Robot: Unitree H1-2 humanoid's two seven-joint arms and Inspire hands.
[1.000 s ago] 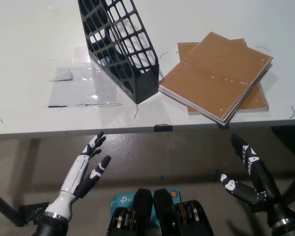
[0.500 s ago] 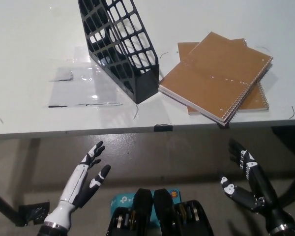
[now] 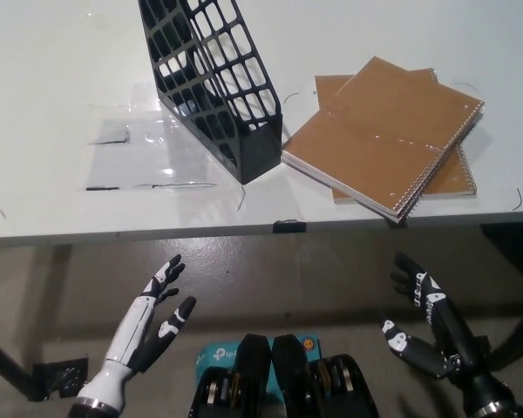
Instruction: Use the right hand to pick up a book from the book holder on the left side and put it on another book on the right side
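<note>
- Two brown spiral notebooks (image 3: 392, 131) lie on the white surface (image 3: 52, 78), one on top of the other, on the right side.
- The top one sits a bit crooked on the lower one, and a corner reaches almost to the front edge of the surface.
- The black mesh book holder (image 3: 213, 83) stands just beside them, to the left. Its near end is almost touching the notebooks.
- I cannot see any book in the holder. Through the holes it looks empty, but part of the inside is hidden.
- The black right hand (image 3: 427, 326) is low down, below the front edge of the surface and well apart from the books. Its fingers are spread and it holds nothing.
- The white left hand (image 3: 152, 318) rests low on the other side, also below the surface. It is open too, with nothing in it.
- I think the job looks done, or almost done, because one book already lies on another book on the right.
- If there is one more book to move, the right hand must first go up above the surface and reach across to the holder on the left.
- Then it must dip into the open top of the holder, close on a book, and lift it out without tipping the holder.
- After that it must carry the book over and lay it flat on the pile.
</note>
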